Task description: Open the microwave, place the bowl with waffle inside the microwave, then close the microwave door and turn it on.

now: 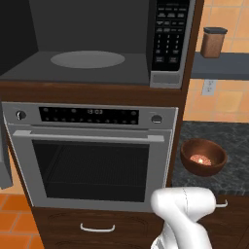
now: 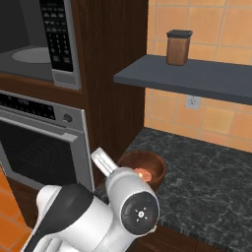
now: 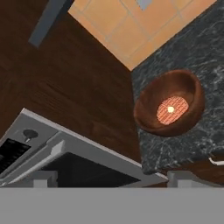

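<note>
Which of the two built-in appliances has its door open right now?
The microwave above: its turntable is exposed. The silver wall oven below is shut.

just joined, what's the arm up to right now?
The microwave already stands open, its turntable bare. The bowl with waffle still sits on the dark stone counter right of the wall oven, the waffle lying inside it. The gripper is open and empty, looking down at the bowl from short of it, not touching. Next is probably the reach for the bowl.
</note>
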Controlling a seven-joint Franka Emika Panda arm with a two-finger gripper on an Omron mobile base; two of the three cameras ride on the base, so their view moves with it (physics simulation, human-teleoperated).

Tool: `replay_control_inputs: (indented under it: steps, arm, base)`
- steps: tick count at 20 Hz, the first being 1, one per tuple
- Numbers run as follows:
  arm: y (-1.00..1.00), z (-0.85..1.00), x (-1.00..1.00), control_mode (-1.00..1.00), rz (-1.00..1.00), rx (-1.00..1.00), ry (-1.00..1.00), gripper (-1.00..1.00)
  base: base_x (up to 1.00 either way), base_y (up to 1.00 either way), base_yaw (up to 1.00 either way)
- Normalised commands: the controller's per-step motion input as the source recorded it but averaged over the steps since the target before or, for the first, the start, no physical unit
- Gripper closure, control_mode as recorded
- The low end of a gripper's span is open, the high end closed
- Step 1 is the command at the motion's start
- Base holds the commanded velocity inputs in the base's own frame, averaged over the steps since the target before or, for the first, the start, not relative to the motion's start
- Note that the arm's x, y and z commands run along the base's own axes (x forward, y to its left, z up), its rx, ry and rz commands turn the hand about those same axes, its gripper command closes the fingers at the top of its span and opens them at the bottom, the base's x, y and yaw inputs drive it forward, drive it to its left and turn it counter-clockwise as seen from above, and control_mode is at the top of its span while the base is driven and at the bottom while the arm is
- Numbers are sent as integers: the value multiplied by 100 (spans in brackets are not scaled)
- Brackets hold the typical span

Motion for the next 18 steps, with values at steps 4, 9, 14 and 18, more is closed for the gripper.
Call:
replay_control_inputs:
  steps: [4,9,14,18]
  arm:
    - [-21,-46,19,-100,-10,-2,22,-100]
    - [0,-50,57,-100,-5,-1,28,-100]
    - [-23,-44,87,-100,0,4,17,-100]
    - [-25,-55,81,-100,0,1,18,-100]
  base:
    - [0,0,0]
    - [0,0,0]
    - [0,0,0]
    - [0,0,0]
